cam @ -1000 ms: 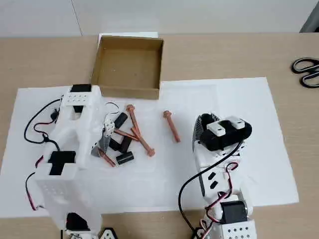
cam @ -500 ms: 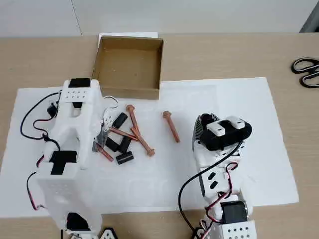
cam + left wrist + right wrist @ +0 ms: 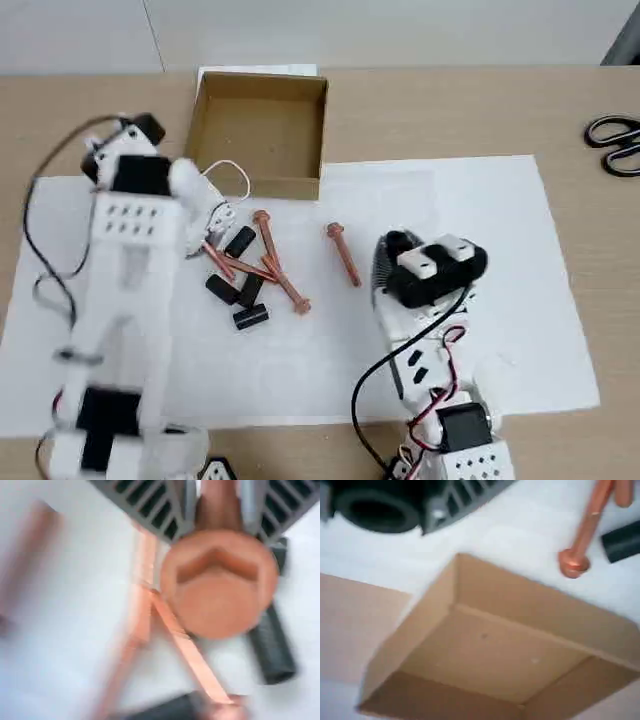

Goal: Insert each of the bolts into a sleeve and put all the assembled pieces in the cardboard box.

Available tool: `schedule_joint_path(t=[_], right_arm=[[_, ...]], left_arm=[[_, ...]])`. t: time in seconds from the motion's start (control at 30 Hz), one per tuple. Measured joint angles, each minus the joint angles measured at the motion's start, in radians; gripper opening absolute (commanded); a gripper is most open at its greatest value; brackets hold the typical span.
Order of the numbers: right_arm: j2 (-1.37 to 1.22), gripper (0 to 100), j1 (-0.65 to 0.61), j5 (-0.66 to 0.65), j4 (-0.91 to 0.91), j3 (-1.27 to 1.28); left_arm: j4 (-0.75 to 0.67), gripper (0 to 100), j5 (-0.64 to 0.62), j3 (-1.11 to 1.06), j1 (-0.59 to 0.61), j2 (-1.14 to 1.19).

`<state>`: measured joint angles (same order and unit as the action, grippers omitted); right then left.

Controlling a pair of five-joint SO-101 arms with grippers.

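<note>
My left gripper [image 3: 206, 248] hangs over the left edge of the pile, shut on a copper bolt [image 3: 217, 587] whose hexagonal head faces the wrist camera between the grey fingers [image 3: 145, 502]. Under it lie more bolts [image 3: 268, 245] and several black sleeves [image 3: 250, 317]. One bolt [image 3: 343, 255] lies alone to the right of the pile. My right gripper [image 3: 386, 250] sits right of that bolt, shut on a black sleeve [image 3: 375, 507]. Its wrist view looks across into the cardboard box [image 3: 485, 650], which is empty. The box [image 3: 255, 185] stands at the far side.
A white paper sheet [image 3: 480, 200] covers the work area on the wooden table. Black scissors [image 3: 615, 143] lie at the far right edge. Red and black cables [image 3: 400, 370] trail from the right arm's base.
The left arm rose and swung toward the far side, lifting a bolt from the near-left edge of the pile. The right gripper shifted slightly left.
</note>
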<state>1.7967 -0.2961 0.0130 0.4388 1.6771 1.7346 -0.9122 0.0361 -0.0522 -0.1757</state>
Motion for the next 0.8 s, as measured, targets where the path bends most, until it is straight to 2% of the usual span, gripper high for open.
schedule_joint_path(t=[0.23, 0.5, 0.67, 0.8], right_arm=[[0.000, 0.6, -0.115, 0.000, 0.000, 0.000], [0.000, 0.6, -0.124, 0.000, -0.037, 0.000], [0.000, 0.6, -0.124, 0.000, -0.160, 0.000], [0.000, 0.6, -0.124, 0.000, -0.189, 0.000]], left_arm=[[0.006, 1, 0.097, 0.000, -0.015, -0.265], [0.008, 1, 0.124, -0.006, -0.015, -0.456], [0.008, 1, 0.124, -0.118, -0.015, -0.605], [-0.064, 1, 0.124, -0.242, -0.015, -0.760]])
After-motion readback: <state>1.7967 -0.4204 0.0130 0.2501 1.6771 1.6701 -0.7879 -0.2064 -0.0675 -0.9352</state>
